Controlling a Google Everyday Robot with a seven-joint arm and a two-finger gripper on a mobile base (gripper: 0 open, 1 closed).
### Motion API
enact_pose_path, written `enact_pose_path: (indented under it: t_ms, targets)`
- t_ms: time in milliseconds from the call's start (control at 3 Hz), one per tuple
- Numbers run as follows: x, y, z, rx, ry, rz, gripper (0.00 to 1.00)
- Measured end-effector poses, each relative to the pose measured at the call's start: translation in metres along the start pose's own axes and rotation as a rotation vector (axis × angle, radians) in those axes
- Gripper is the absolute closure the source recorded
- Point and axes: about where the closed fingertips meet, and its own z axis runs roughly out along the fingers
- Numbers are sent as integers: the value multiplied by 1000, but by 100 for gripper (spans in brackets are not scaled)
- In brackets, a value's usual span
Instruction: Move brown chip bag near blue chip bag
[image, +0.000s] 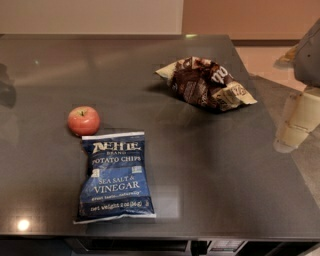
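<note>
The brown chip bag (205, 84) is located at 1 o'clock on the surface (225, 175), well apart from the blue chip bag (116, 176) at 7 o'clock. The hand (294, 122) is held clear at 3 o'clock, presumably pre-approach; it is open.

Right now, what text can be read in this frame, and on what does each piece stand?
"KETTLE" over "BRAND": top of the blue bag.
"POTATO CHIPS": blue bag, under the brand.
"SEA SALT & VINEGAR": blue bag, lower half.
Small print below that and the bottom line on the blue bag: too blurred to read.
Brown bag: white lettering, crumpled, unreadable.
Apple: no text.
Gripper, at the right edge of view: no text.
</note>
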Motion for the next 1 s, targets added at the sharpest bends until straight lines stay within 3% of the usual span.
enact_pose_path:
  t_ms: [333,1000]
  targets:
    - [0,-1,0,2,-1,1,0]
    - [-4,-49,24,7,-50,71,0]
